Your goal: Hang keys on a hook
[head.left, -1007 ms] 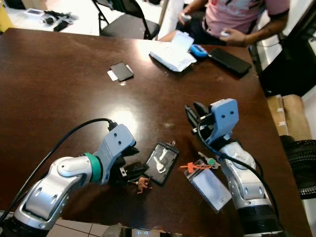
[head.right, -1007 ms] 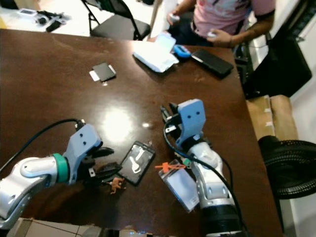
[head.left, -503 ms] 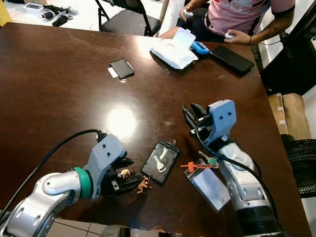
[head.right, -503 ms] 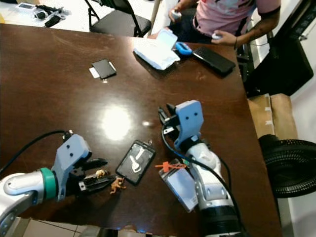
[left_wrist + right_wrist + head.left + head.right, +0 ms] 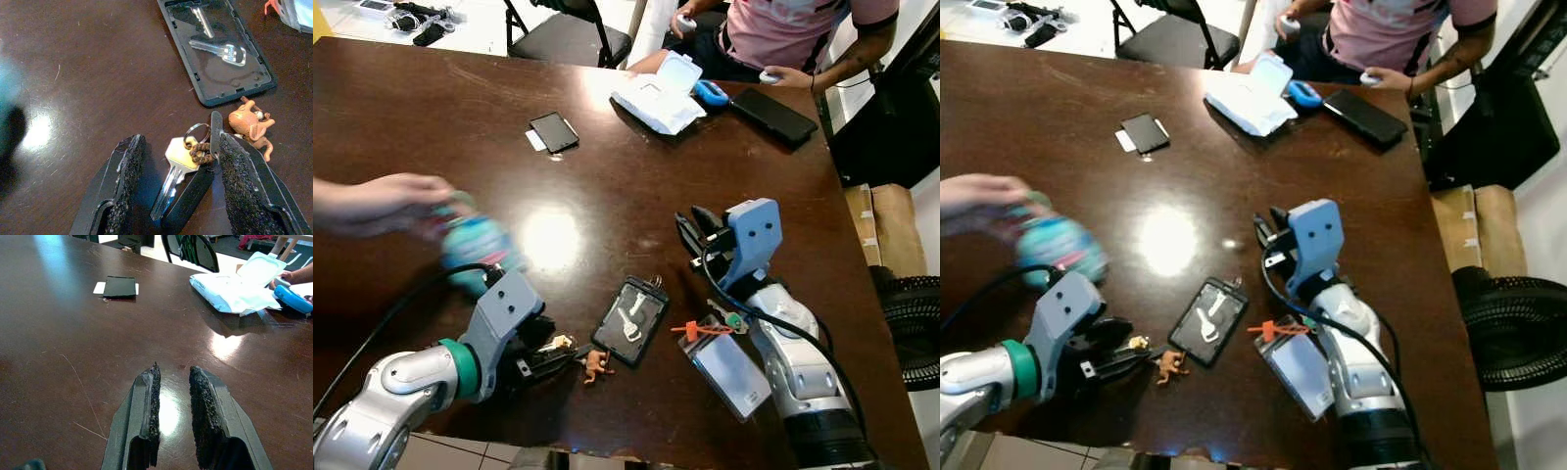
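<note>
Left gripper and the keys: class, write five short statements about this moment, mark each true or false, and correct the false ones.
1. The left gripper has its fingers open on either side of the brass key. True.
2. That key lies on the dark table. True.
3. The black case beside it holds no keys. False: two silver keys lie inside it.
4. The right gripper grips the orange tag. False: it grips nothing, its fingers a narrow gap apart above bare table.
5. A person's hand reaches in from the robot's left with a blurred teal object. True.
</note>
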Robot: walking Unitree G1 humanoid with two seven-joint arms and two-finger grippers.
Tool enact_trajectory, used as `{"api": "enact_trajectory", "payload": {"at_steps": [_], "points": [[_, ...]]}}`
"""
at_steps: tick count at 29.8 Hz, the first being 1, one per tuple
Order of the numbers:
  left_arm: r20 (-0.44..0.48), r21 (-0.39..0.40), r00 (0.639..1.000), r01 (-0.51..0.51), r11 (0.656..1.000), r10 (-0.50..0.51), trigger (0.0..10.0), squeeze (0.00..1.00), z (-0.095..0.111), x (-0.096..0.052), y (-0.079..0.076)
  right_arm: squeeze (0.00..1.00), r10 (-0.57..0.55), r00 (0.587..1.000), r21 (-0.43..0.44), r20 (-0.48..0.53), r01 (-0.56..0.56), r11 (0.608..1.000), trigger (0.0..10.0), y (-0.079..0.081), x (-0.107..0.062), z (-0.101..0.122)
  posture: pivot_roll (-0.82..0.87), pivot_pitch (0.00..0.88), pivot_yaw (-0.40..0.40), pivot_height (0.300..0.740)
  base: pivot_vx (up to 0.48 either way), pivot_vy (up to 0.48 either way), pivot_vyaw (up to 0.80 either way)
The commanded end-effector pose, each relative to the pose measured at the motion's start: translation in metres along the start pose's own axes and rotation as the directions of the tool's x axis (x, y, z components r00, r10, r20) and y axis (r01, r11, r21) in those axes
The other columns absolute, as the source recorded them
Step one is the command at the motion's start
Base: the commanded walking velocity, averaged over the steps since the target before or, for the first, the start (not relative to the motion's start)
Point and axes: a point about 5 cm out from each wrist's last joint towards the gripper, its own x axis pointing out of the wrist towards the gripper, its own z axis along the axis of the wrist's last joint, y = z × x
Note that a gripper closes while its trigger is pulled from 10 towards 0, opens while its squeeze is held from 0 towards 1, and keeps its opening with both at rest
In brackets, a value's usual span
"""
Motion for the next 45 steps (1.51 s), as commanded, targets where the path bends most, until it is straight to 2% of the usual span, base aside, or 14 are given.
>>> {"api": "enact_trajectory", "payload": {"at_steps": [1, 4, 11, 17, 20, 21, 22, 29, 30, 31, 32, 33, 35, 45], "points": [[-0.022, -0.017, 1.0, -0.016, 1.0, 0.015, 5.9, 0.0, -0.008, -0.004, 0.003, 0.0, 0.002, 1.0, 0.011, -0.012, -0.001, 1.0, 10.0, 0.001, -0.004, -0.003, 0.01, 0.174, 0.042, 0.74, 0.0, 0.0, 0.0], [-0.023, -0.022, 1.0, -0.021, 1.0, 0.02, 6.1, 0.0, -0.009, -0.005, 0.004, 0.0, 0.002, 1.0, 0.01, -0.012, -0.001, 1.0, 10.0, 0.001, -0.004, -0.003, 0.01, 0.174, 0.041, 0.74, 0.0, 0.0, 0.0], [-0.026, -0.033, 0.999, -0.034, 0.999, 0.033, 4.7, 0.0, -0.012, -0.005, 0.006, 0.0, -0.001, 1.0, 0.008, -0.015, 0.001, 1.0, 10.0, -0.001, -0.005, -0.003, 0.0, 0.177, 0.04, 0.74, 0.0, 0.0, 0.0], [-0.025, -0.039, 0.999, -0.048, 0.998, 0.047, 4.6, 0.0, -0.014, -0.005, 0.008, 0.0, -0.001, 1.0, 0.005, -0.016, 0.001, 1.0, 10.0, -0.002, -0.006, -0.002, 0.0, 0.178, 0.038, 0.74, 0.0, 0.0, 0.0], [-0.024, -0.042, 0.998, -0.057, 0.997, 0.056, 5.1, 0.0, -0.014, -0.005, 0.009, 0.0, -0.002, 1.0, 0.004, -0.016, 0.002, 1.0, 10.0, -0.002, -0.006, -0.002, 0.0, 0.178, 0.038, 0.74, 0.0, 0.0, 0.0], [-0.018, -0.044, 0.998, -0.059, 0.997, 0.059, 6.0, 0.0, -0.013, -0.004, 0.01, 0.0, -0.003, 1.0, 0.003, -0.016, 0.003, 1.0, 10.0, -0.003, -0.006, -0.002, 0.0, 0.178, 0.038, 0.74, 0.0, 0.0, 0.0], [-0.007, -0.043, 0.998, -0.061, 0.997, 0.061, 7.5, 0.0, -0.01, -0.001, 0.012, 0.0, -0.004, 1.0, 0.003, -0.015, 0.004, 1.0, 10.0, -0.003, -0.006, -0.002, 0.0, 0.178, 0.041, 0.74, 0.0, 0.0, 0.0], [0.027, -0.031, 0.998, -0.049, 0.998, 0.049, 8.0, 0.0, 0.0, 0.009, 0.018, 0.0, -0.009, 1.0, 0.003, -0.013, 0.009, 1.0, 10.0, -0.002, -0.006, -0.001, -0.02, 0.177, 0.048, 0.74, 0.0, 0.0, 0.0], [0.038, -0.024, 0.998, -0.042, 0.999, 0.043, 8.4, 0.0, 0.004, 0.015, 0.02, 0.0, -0.012, 1.0, 0.003, -0.013, 0.012, 1.0, 10.0, -0.002, -0.007, -0.001, -0.02, 0.177, 0.049, 0.74, 0.0, 0.0, 0.0], [0.048, -0.02, 0.998, -0.035, 0.999, 0.035, 9.3, 0.0, 0.008, 0.021, 0.022, 0.0, -0.017, 1.0, 0.003, -0.014, 0.017, 1.0, 10.0, -0.003, -0.008, -0.002, -0.03, 0.178, 0.054, 0.74, 0.0, 0.0, 0.0], [0.048, -0.02, 0.998, -0.035, 0.999, 0.035, 9.3, 0.0, 0.008, 0.021, 0.022, 0.0, -0.017, 1.0, 0.003, -0.014, 0.017, 1.0, 10.0, -0.003, -0.008, -0.002, -0.03, 0.178, 0.054, 0.74, 0.0, 0.0, 0.0], [0.054, -0.019, 0.998, -0.03, 0.999, 0.031, 9.9, 0.0, 0.011, 0.026, 0.024, 0.0, -0.021, 1.0, 0.002, -0.015, 0.021, 1.0, 10.0, -0.003, -0.009, -0.002, -0.03, 0.178, 0.056, 0.74, 0.0, 0.0, 0.0], [0.063, -0.025, 0.998, -0.026, 0.999, 0.027, 10.0, 0.0, 0.013, 0.029, 0.025, 0.0, -0.03, 0.999, -0.001, -0.016, 0.03, 1.0, 10.0, -0.005, -0.011, -0.001, -0.04, 0.178, 0.059, 0.74, 0.0, 0.0, 0.0], [0.065, -0.048, 0.997, -0.028, 0.998, 0.031, 10.0, 0.0, 0.011, 0.03, 0.027, 0.0, -0.033, 0.999, -0.001, -0.016, 0.033, 0.999, 10.0, -0.005, -0.011, -0.001, -0.03, 0.176, 0.06, 0.74, 0.0, 0.0, 0.0]]}}
